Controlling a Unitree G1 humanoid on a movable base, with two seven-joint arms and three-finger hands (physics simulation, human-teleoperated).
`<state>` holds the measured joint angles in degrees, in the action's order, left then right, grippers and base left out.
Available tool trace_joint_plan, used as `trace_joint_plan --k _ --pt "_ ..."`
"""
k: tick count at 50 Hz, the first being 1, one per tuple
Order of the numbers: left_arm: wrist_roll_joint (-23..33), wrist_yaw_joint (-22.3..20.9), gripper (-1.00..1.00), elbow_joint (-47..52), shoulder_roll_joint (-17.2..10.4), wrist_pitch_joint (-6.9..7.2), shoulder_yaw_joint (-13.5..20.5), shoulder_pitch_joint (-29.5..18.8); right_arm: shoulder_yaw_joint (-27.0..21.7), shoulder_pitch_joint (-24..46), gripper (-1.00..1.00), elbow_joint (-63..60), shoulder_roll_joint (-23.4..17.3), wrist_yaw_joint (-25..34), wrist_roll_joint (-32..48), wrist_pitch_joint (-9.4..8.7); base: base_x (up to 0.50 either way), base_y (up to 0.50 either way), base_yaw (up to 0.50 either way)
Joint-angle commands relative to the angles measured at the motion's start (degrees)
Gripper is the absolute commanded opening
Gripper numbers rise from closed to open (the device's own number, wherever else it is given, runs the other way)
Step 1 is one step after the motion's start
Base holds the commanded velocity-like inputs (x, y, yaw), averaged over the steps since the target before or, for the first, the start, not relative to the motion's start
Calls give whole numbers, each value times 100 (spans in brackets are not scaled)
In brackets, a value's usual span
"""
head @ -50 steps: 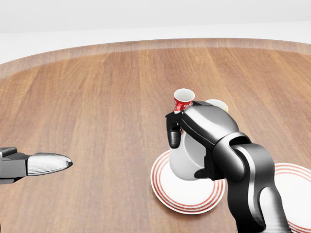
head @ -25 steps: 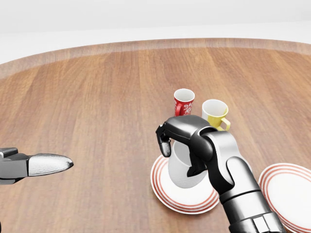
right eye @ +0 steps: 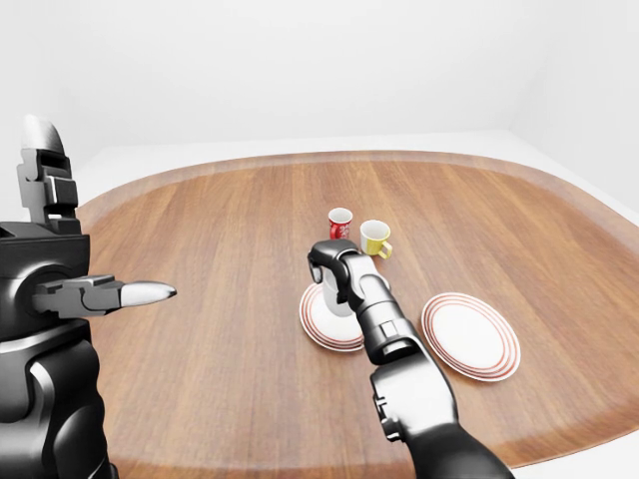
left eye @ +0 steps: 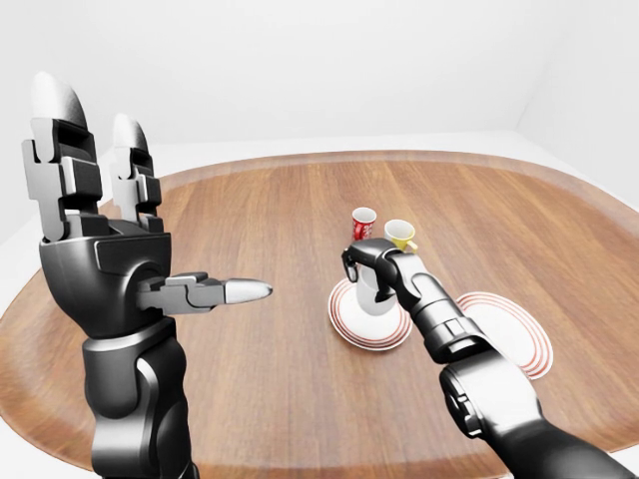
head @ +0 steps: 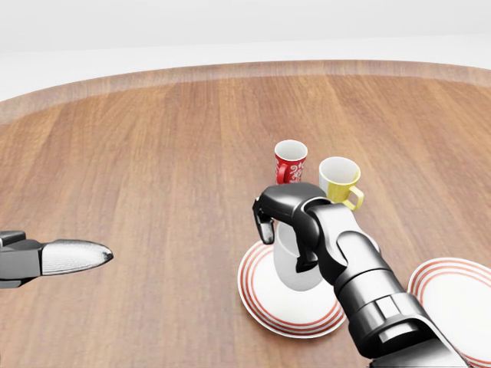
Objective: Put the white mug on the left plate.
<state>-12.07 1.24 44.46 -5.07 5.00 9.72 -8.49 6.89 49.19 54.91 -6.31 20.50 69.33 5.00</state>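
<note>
Plain white walls and floor surrounded a large rounded wooden tabletop [left eye: 280, 230] with a paler rim band. Most of its surface was bare: wide open wood on the left half of the head view and toward the top edge, with everything clustered right of centre.

Left plate [head: 265, 307], white with red rim rings, sat low centre-right in the head view. White mug [head: 295, 264] was over it, upright, its base at or just above the plate's centre; contact could not be told. Right hand [head: 288, 218] reached in from the bottom right and had its dark fingers [head: 265, 222] wrapped over the mug's top and side, closed round it.

Second ringed plate [right eye: 471, 334] lay to the right, apart from the first, nothing on it, partly cut off by the right edge in the head view.

Red mug [head: 290, 161] and yellow mug [head: 338, 181] stood upright just above the left plate, near each other, not touching, both seemingly empty; little clearance between them and the right hand.

Left hand [left eye: 110, 239] was raised well left of the plates above the tabletop, fingers [left eye: 50, 150] straight up, thumb pointing right, spread wide and holding nothing.
</note>
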Motion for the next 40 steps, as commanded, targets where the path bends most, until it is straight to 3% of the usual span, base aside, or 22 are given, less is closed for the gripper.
trace_joint_plan --k 1,15,40 --pt "-11 4 100 -14 -11 0 19 -10 20 347 -100 973 -21 -595 126 0 0 0 0" --pt "5 0 100 -15 9 0 -13 21 106 551 -100 1650 0 -1036 210 0 0 0 0" --pt "11 -15 100 -9 22 0 -17 44 84 705 -100 1933 62 -1215 299 0 0 0 0"
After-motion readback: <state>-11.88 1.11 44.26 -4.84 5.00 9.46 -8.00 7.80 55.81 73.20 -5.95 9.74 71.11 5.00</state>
